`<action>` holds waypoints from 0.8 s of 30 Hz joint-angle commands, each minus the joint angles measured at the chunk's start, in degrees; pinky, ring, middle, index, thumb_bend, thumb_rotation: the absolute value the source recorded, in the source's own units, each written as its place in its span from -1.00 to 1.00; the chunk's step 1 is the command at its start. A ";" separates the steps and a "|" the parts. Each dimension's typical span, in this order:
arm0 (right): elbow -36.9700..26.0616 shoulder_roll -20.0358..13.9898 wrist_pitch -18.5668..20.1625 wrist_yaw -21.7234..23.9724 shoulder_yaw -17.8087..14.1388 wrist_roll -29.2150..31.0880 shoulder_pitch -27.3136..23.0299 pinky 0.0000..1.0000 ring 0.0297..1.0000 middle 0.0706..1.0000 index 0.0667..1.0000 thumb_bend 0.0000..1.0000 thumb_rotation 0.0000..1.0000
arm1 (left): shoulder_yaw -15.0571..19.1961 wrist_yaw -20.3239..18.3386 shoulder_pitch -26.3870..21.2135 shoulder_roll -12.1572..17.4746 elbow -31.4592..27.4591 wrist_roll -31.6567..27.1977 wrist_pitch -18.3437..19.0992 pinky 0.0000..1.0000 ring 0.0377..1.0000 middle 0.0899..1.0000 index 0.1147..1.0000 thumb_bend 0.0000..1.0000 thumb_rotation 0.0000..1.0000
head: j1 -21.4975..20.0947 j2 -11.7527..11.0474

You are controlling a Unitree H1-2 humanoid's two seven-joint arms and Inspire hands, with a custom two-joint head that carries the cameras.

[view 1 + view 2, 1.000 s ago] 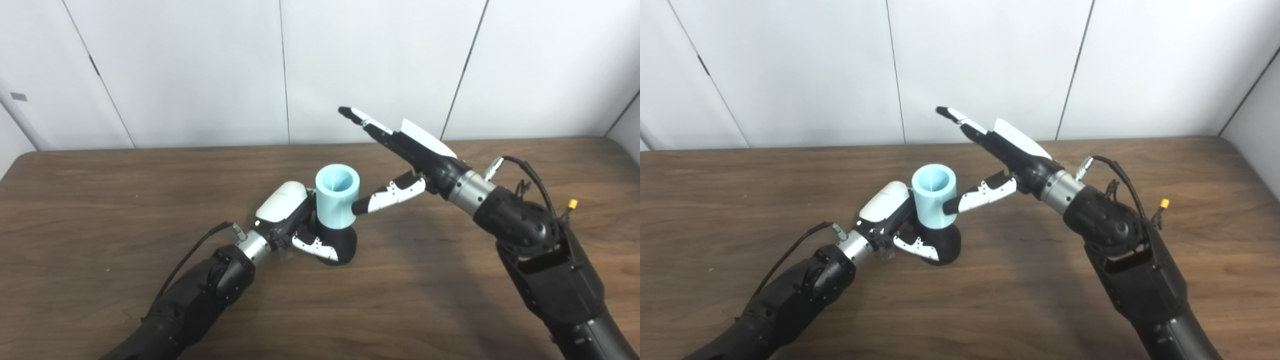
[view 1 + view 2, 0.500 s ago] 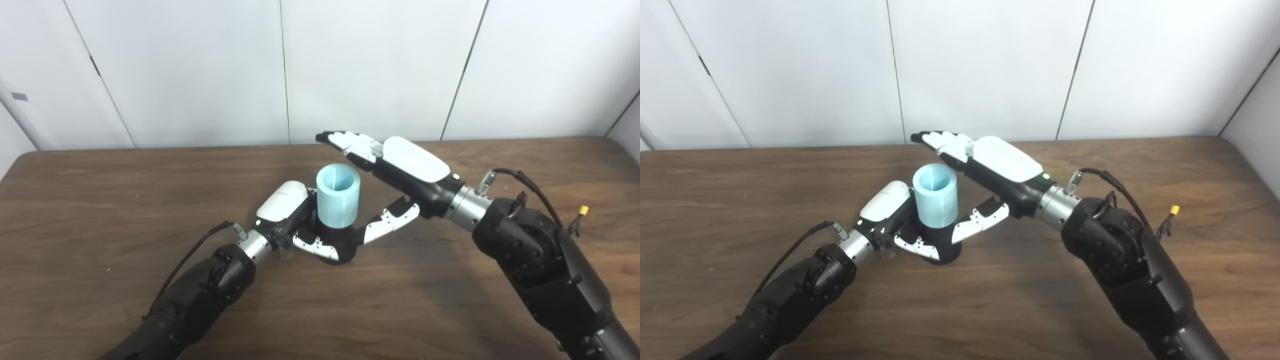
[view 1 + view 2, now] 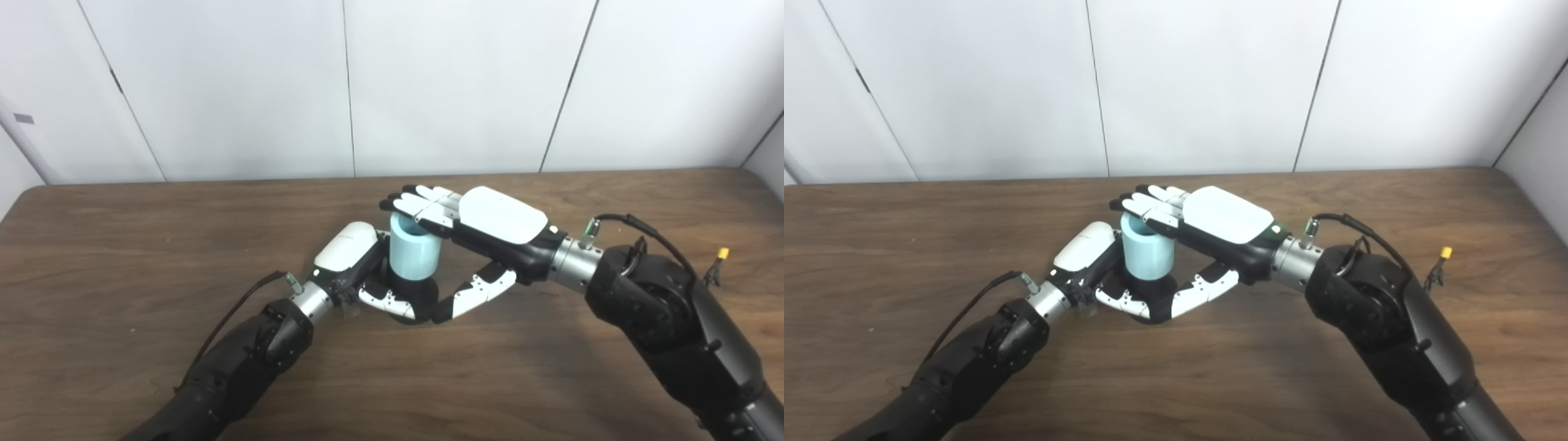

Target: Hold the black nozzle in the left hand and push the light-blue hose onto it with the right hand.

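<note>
You are in the seating step: the light-blue hose (image 3: 414, 256) stands upright on the black nozzle (image 3: 422, 296), which rests on the surface (image 3: 122, 245) near its middle. Your left hand (image 3: 361, 275) is closed around the nozzle's base, thumb laid across the front, so the nozzle is held. Your right hand (image 3: 471, 226) lies flat, palm down, over the top of the hose, fingers spread and straight; it grips nothing, and its thumb (image 3: 471, 297) hangs below beside the nozzle. Whether the palm side touches the rim cannot be told from either view. Judged from this, the next move calls for a straight downward press along the hose's axis, with your left hand bracing against tipping. The risk is an off-centre push that cocks the hose on the nozzle. As to containers: the hose is the only hollow item, and its opening is mostly covered by your right hand, so its inside cannot be inspected.
</note>
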 commanded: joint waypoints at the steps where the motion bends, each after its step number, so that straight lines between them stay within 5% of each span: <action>1: -1.75 -1.28 -2.34 1.08 0.15 1.16 -2.16 1.00 1.00 0.99 0.97 0.61 0.92 | -3.26 -3.90 8.42 -0.25 5.60 3.09 0.72 -0.40 -0.32 -0.21 -0.07 -0.01 -1.00 | -0.04 0.07; 12: -0.12 -2.77 -4.64 2.93 1.87 2.26 -2.30 0.82 0.85 0.72 0.63 0.62 0.77 | -3.05 -4.53 8.49 -0.17 5.55 2.80 0.71 -0.39 -0.33 -0.22 -0.11 0.00 -1.00 | -0.09 0.55; 24: 0.98 -1.88 -1.97 4.75 5.70 -3.18 -3.68 0.82 0.86 0.77 0.70 0.61 0.78 | -2.84 -4.96 8.66 -0.19 4.80 2.99 0.79 -0.39 -0.32 -0.20 -0.11 0.00 -1.00 | -0.12 0.85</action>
